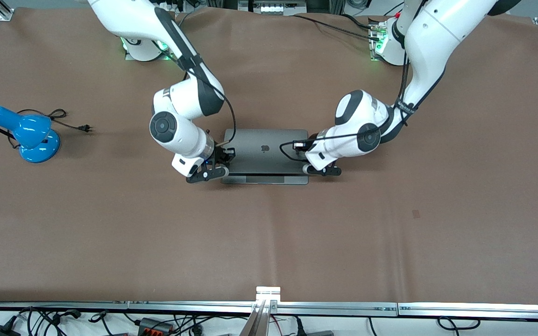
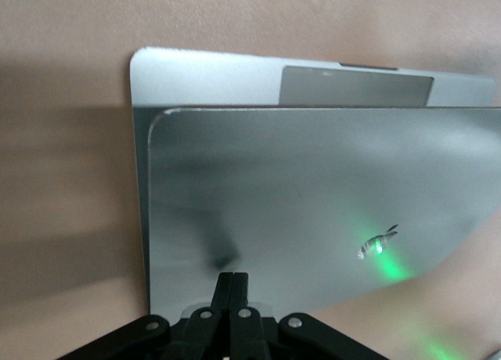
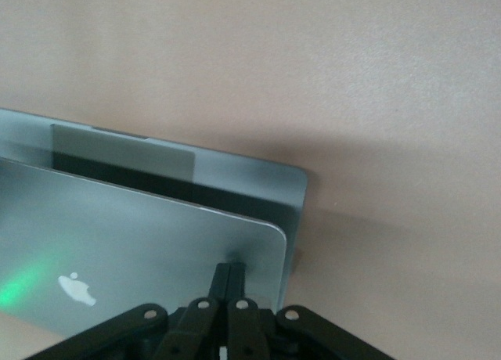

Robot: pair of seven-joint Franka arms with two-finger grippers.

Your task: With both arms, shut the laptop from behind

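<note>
One grey laptop (image 1: 265, 156), lid partly lowered, black logo up.

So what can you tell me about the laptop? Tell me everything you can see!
The laptop is slim, grey and metal-looking, with a dark apple logo on its lid. It sits on the brown table between the two arms. The lid is tipped far down but not shut: a strip of the base and trackpad shows past its edge. The left hand and right hand, fingers shut, each press on the lid near a corner.
</note>
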